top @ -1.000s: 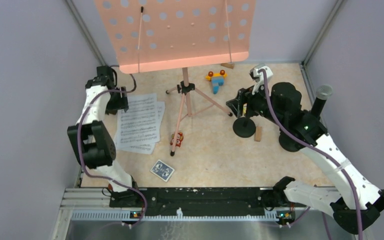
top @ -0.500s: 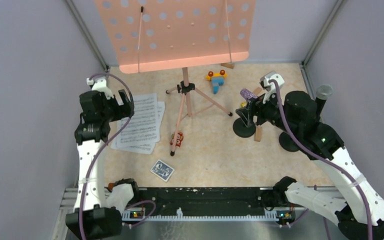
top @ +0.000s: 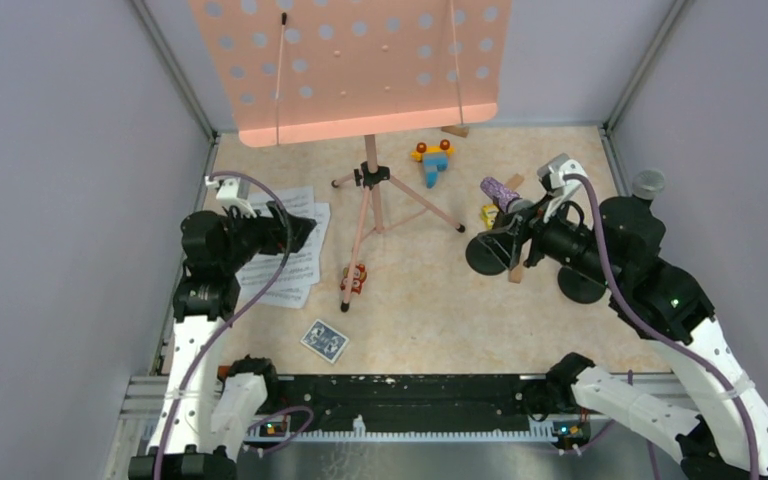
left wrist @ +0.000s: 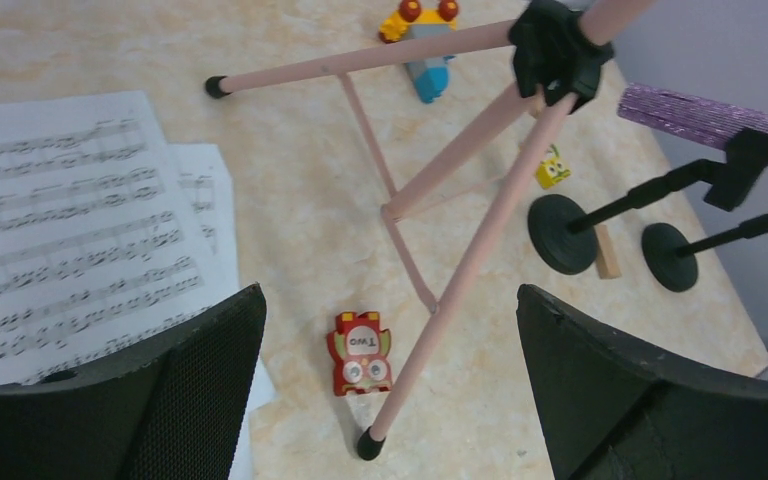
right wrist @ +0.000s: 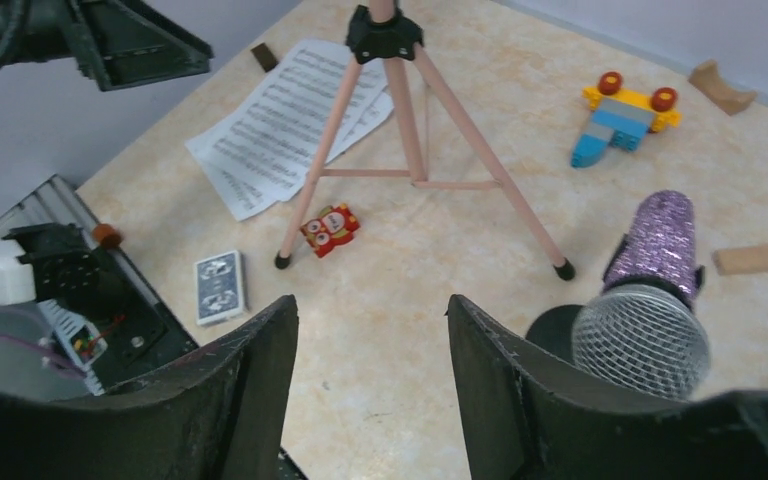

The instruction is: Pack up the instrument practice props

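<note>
left wrist: red toy (left wrist: 361, 352) reads "two"; left gripper (left wrist: 390, 300) spread; right gripper (right wrist: 372, 305) spread.

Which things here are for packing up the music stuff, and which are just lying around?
Music props: pink music rack, sheet-music pages, purple glitter microphone, grey-headed microphone, two black mic holders.
Lying about: card pack, red toy block, blue-yellow wheeled toy, wooden blocks.

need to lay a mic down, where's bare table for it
Widest bare patch: near centre, bordered by the blue card pack, the red toy and the black mic holder base. Crowded: right side, around that base and the purple microphone; left side holds sheet music.
</note>
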### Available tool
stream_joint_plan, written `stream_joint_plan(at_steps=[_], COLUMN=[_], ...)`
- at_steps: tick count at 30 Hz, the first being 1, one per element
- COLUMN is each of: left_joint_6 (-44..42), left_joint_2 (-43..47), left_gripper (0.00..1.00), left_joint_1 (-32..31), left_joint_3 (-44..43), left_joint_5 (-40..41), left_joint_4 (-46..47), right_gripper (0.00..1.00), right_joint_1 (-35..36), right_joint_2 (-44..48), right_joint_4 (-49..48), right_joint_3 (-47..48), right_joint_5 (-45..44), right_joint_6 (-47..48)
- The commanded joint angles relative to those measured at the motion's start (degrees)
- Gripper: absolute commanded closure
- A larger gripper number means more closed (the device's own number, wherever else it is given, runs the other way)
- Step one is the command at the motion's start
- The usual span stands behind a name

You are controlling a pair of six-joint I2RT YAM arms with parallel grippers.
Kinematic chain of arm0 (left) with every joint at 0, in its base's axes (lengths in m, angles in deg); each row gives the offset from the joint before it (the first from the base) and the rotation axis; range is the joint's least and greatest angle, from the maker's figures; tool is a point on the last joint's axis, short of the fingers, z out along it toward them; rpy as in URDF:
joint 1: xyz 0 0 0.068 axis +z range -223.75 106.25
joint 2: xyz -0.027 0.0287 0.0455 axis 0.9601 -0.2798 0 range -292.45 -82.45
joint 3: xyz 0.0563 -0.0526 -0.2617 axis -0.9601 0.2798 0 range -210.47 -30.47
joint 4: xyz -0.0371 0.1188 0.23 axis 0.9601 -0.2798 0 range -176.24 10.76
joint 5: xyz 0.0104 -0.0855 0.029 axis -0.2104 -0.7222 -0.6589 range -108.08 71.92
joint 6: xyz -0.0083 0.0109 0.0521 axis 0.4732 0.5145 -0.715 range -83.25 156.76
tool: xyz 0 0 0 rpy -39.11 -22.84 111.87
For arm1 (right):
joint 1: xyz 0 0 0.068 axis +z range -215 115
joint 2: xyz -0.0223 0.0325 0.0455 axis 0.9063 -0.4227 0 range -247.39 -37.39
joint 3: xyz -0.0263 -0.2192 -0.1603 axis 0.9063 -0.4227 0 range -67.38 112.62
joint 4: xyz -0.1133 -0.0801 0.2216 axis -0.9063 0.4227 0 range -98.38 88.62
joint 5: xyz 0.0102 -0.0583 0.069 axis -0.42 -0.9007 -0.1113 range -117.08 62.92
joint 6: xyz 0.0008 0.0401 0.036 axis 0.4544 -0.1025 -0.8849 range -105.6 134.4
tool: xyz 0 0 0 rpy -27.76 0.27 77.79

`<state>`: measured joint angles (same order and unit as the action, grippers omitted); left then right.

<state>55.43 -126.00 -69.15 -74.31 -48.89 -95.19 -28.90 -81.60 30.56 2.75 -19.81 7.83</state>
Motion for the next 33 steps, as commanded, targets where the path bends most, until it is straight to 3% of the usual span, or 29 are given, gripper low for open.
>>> stream_joint_plan(at_steps=[1, 3, 7, 12, 16, 24, 33], left_joint_6=[2.88, 3.97, 9.41, 15.26, 16.78, 18.8, 19.85], left_joint_2=[-0.56, -1.48, -4.06, -10.12, -15.22, -19.71, -22.52], left_gripper=[0.01, 0.01, 0.01, 0.01, 0.01, 0.01, 0.08], left_joint_1=[-4.06, -6.48, -8.03, -8.04, -8.03, -8.09, -8.04], left_joint_3=[0.84, 1.53, 3.58, 4.68, 4.22, 5.08, 4.96], left_joint_5=[-2.79, -1.96, -3.59, -4.17, -6.75, -10.63, -9.91], left_joint_4=[11.81, 14.9, 24.6, 31.76, 36.62, 45.64, 50.84], right_gripper=[0.46, 0.46, 0.44, 0.42, 0.34, 0.32, 0.31], right_joint_1=[0.6, 5.13, 21.11, 22.7, 22.17, 13.33, 12.07], right_joint_2=[-4.12, -5.97, -9.31, -14.05, -17.37, -29.68, -39.5], right_joint_4=[-4.07, -7.71, -17.44, -38.22, -57.38, -69.51, -80.01], right_joint_3=[0.9, -0.52, -5.64, -13.37, -18.05, -12.42, -6.72], right_joint_5=[8.81, 5.96, -12.01, -16.73, -23.4, -15.87, -8.33], right_joint_6=[-6.2, -7.82, -6.18, -10.27, -5.41, -5.34, -0.82])
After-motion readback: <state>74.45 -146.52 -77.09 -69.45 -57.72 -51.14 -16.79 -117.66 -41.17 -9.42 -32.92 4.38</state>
